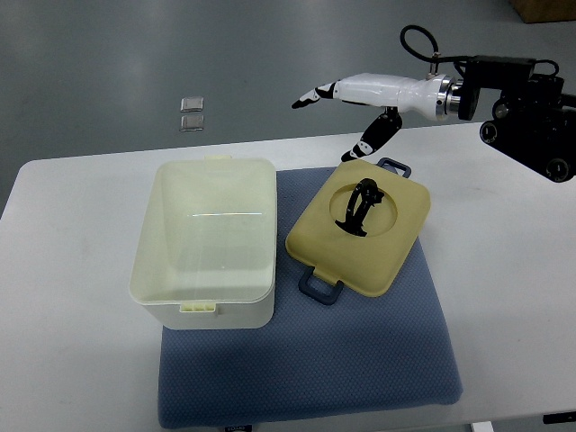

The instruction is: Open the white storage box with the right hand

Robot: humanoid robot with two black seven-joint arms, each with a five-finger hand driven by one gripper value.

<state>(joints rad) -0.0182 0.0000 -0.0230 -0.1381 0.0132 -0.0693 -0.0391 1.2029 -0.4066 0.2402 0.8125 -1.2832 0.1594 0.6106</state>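
Lid [360,236] off beside box [205,241], right hand [353,112] clear above

Right hand [360,112]: glossy white shell over the palm and back, narrowing into slim jointed fingers [310,95] with black segments and black tips; the thumb [373,137] is black with small white patches along its length. Wrist [443,97]: a short silver metal ring joins the white hand to a black forearm [517,76] made of blocky, matte housings, with round black fittings showing bolt-like circular ends on the lower part. Cable [416,40]: a thin black cable rises in a loop above the wrist and runs back along the top of the forearm.
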